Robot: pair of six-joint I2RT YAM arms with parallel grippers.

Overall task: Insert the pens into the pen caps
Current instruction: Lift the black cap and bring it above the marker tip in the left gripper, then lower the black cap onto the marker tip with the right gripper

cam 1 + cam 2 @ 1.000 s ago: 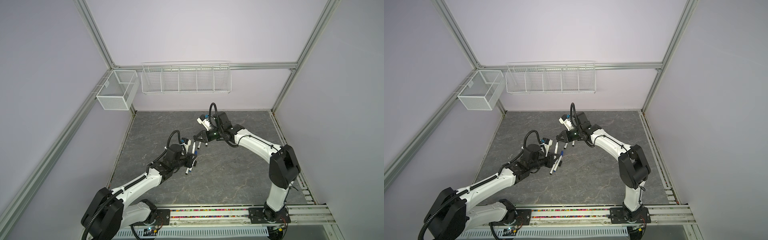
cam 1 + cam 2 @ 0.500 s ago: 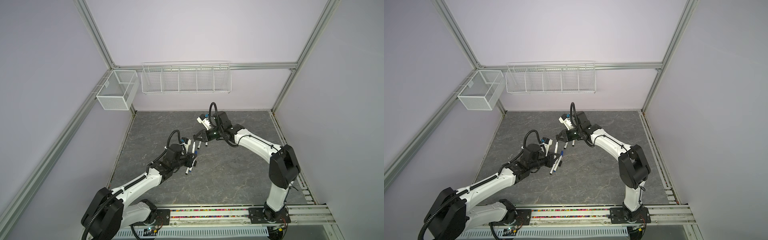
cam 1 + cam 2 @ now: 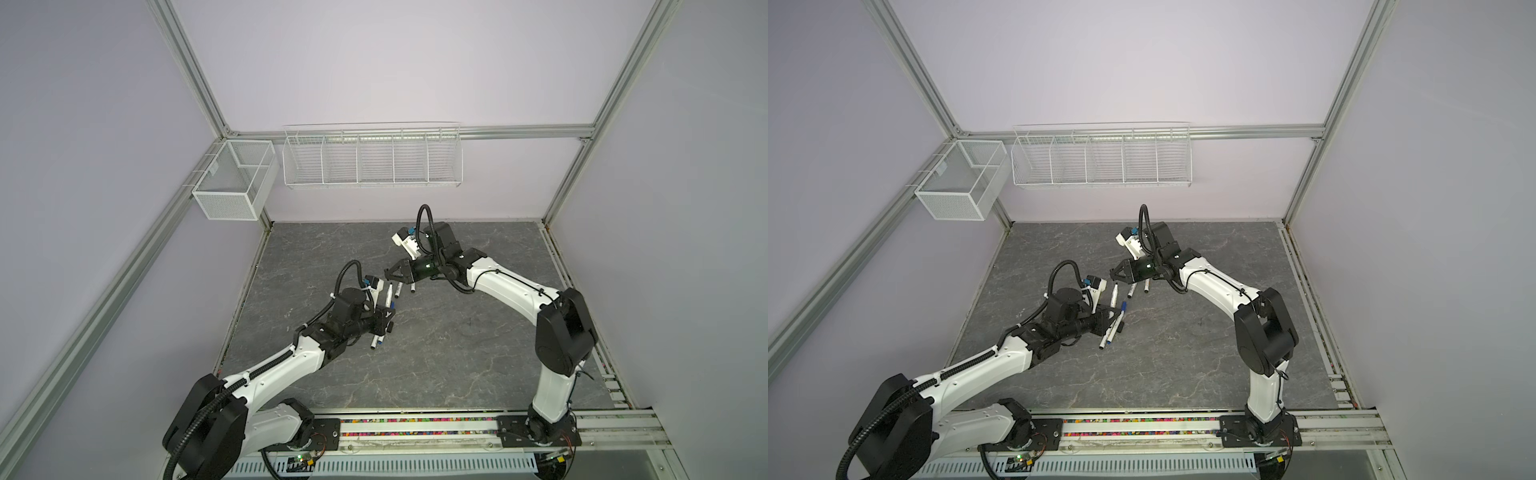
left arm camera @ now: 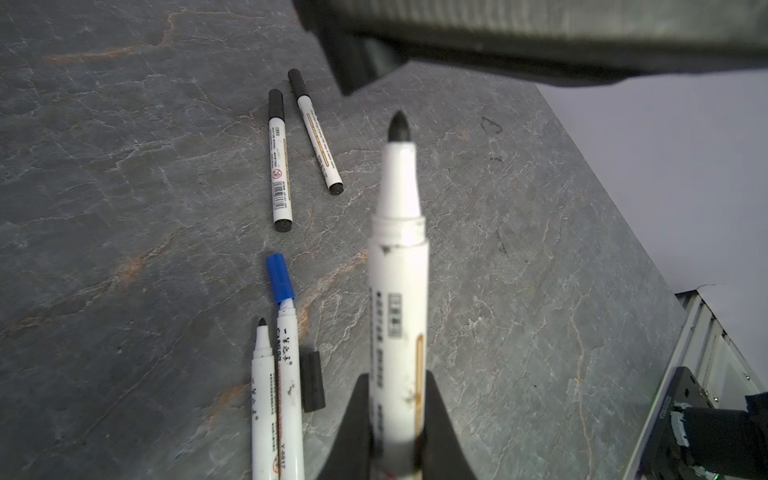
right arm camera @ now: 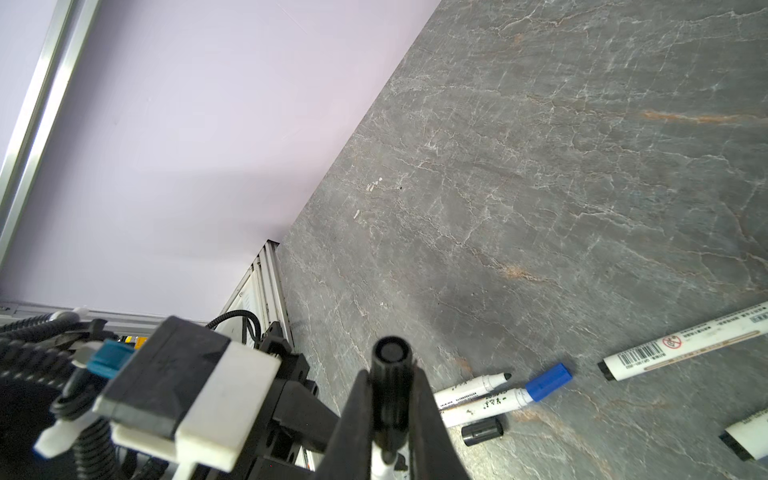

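Observation:
My left gripper (image 4: 397,384) is shut on an uncapped white pen (image 4: 399,270) whose black tip points toward my right gripper (image 5: 392,376). That gripper is shut on a black pen cap (image 5: 392,353), with the cap's closed end facing the wrist camera. In both top views the two grippers (image 3: 388,320) (image 3: 388,274) face each other a short way apart above the table. On the table lie a blue-capped pen (image 4: 286,353), an uncapped pen (image 4: 262,395), a loose black cap (image 4: 312,382) and two black-capped pens (image 4: 280,166) (image 4: 318,137).
The grey stone-look table (image 3: 436,353) ends at a rail (image 3: 415,428) in front. A wire basket (image 3: 372,160) hangs on the back wall and a mesh box (image 3: 232,180) on the left frame. Walls close in on three sides.

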